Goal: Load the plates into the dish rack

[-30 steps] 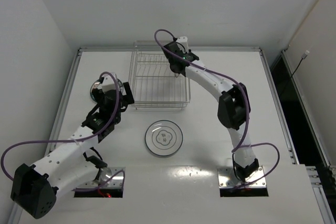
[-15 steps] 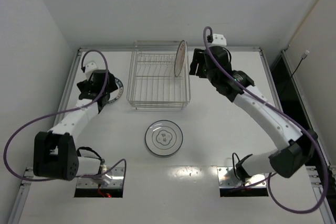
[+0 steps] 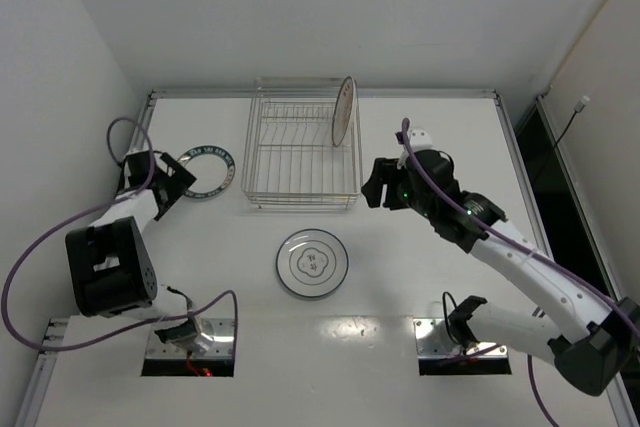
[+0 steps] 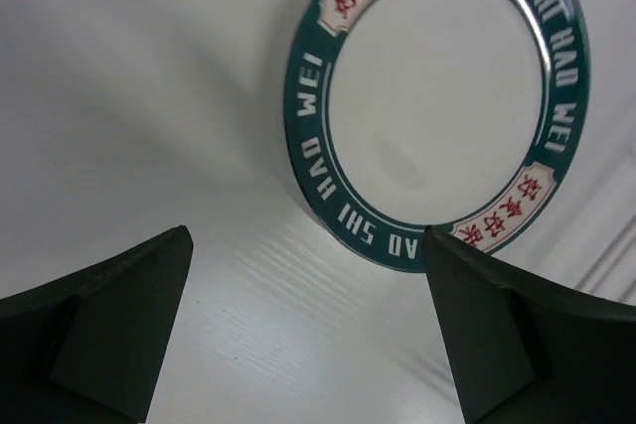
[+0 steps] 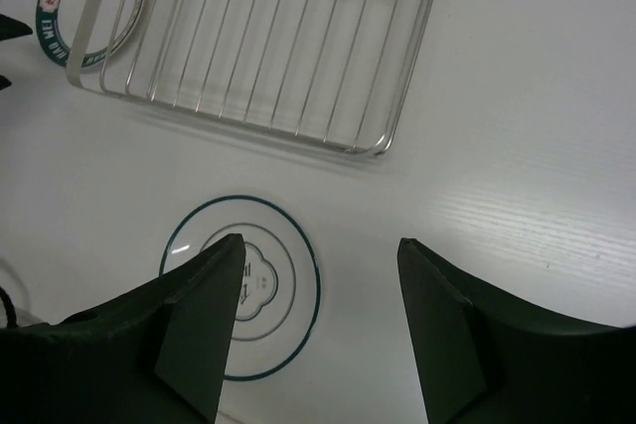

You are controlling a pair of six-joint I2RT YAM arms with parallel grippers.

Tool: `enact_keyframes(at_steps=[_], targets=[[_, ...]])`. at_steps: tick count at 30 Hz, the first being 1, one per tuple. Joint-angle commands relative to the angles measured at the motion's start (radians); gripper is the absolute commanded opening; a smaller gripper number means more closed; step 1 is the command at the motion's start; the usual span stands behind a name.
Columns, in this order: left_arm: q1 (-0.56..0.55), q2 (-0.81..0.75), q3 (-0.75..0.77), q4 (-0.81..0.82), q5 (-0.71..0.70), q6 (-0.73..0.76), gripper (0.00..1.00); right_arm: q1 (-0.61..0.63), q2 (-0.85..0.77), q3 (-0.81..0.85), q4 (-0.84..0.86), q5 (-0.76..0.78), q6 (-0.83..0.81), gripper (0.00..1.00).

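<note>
At the far left of the overhead view the left gripper [image 3: 165, 184] sits low over the table [image 3: 430, 127]; in its wrist view [image 4: 306, 240] the two dark fingers [image 4: 119, 315] stand wide apart with only bare white tabletop between them, so it grips nothing; the tip of the finger at the right of that frame overlaps the near rim of the green-rimmed plate [image 4: 437, 106], though whether it touches cannot be told.

That plate [image 3: 208, 173] lies flat on the table just right of the gripper and left of the dish rack [image 3: 300, 152]; its green band reads "HAO SHI HAO WEI" in white capitals, broken by cream panels with red Chinese characters; its middle is plain white.

The wire rack stands at the upper middle of the overhead frame; one plate [image 3: 343, 112] stands on edge in its right-hand end, leaning slightly; the remaining slots are bare wire.

Below the rack, near the frame's centre, a white plate with a thin blue rim line and a small central motif [image 3: 313, 263] lies flat on the table, apart from both arms; no writing is legible on it.

Right of the rack hangs the right gripper [image 3: 376, 185]; its wrist view [image 5: 318, 242] shows the fingers [image 5: 199, 325] spread wide and holding nothing, with the blue-lined plate [image 5: 278, 290] and the rack's corner [image 5: 288, 37] beneath.
</note>
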Motion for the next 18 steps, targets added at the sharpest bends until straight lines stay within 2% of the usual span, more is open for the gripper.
enact_keyframes(at_steps=[1, 2, 3, 6, 9, 13, 14, 18], targets=[[0.103, -0.05, -0.089, 0.211, 0.282, -0.153, 1.0, 0.004, -0.087, -0.074, 0.07, -0.068, -0.002, 0.6], [0.151, -0.05, -0.15, 0.26, 0.367, -0.184, 1.0, 0.004, -0.104, -0.094, 0.082, -0.068, -0.002, 0.6], [0.171, -0.05, -0.183, 0.37, 0.406, -0.216, 1.0, 0.015, -0.121, -0.13, 0.082, -0.08, -0.002, 0.6], [0.225, 0.011, -0.284, 0.557, 0.492, -0.323, 0.96, 0.024, -0.199, -0.192, 0.082, -0.08, 0.007, 0.6], [0.246, 0.105, -0.32, 0.703, 0.546, -0.392, 0.88, 0.024, -0.276, -0.229, 0.067, -0.068, 0.027, 0.61], [0.246, 0.188, -0.35, 0.86, 0.546, -0.49, 0.82, 0.024, -0.328, -0.229, 0.0, -0.03, 0.027, 0.64], [0.246, 0.205, -0.35, 0.885, 0.546, -0.5, 0.79, 0.024, -0.342, -0.229, -0.016, -0.029, 0.016, 0.64], [0.246, 0.287, -0.341, 0.952, 0.587, -0.538, 0.52, 0.024, -0.353, -0.207, -0.077, -0.01, 0.016, 0.64]])
